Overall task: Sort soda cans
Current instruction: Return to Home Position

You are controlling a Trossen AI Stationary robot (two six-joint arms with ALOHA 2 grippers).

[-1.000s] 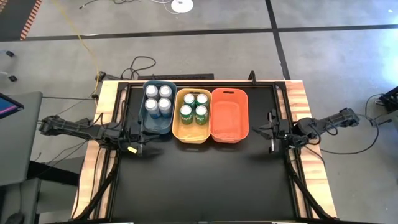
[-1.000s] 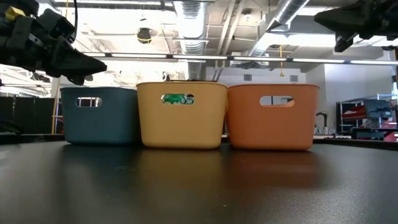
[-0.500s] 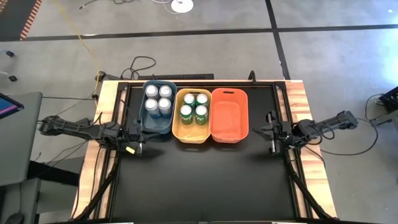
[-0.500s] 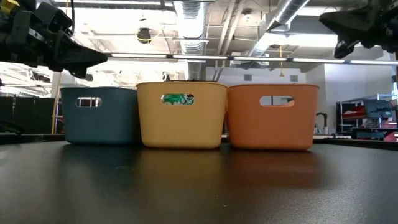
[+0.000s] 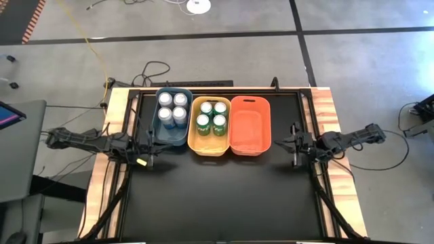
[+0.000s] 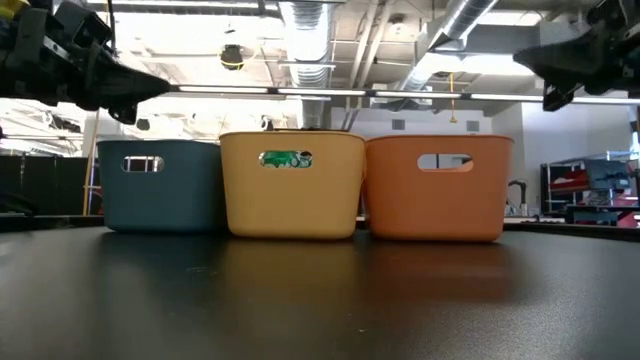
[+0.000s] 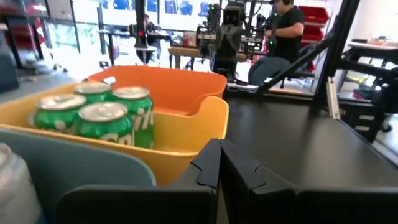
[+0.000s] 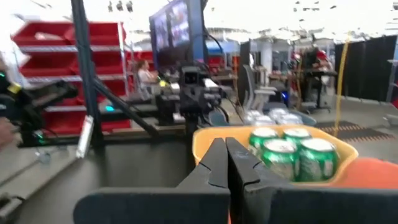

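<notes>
Several blue-silver soda cans (image 5: 172, 107) stand upright in the blue bin (image 5: 171, 135). Several green soda cans (image 5: 211, 115) stand upright in the yellow bin (image 5: 209, 146), and they also show in the left wrist view (image 7: 102, 118) and the right wrist view (image 8: 289, 155). My left gripper (image 5: 154, 161) hovers shut at the table's left side, level, in front of the blue bin, its fingers closed together (image 7: 219, 165). My right gripper (image 5: 290, 144) hovers shut at the table's right side, beside the orange bin (image 5: 249, 146), holding nothing (image 8: 225, 158).
The three bins stand side by side along the table's far half, and the orange one holds nothing. The black tabletop (image 5: 224, 196) spreads in front of them. Both arms hang above bin height in the low view, left (image 6: 150, 88) and right (image 6: 530, 60). People and shelves show beyond the table.
My right gripper has sunk a little at the table's right side, staying shut and empty. The cans and bins have not moved.
</notes>
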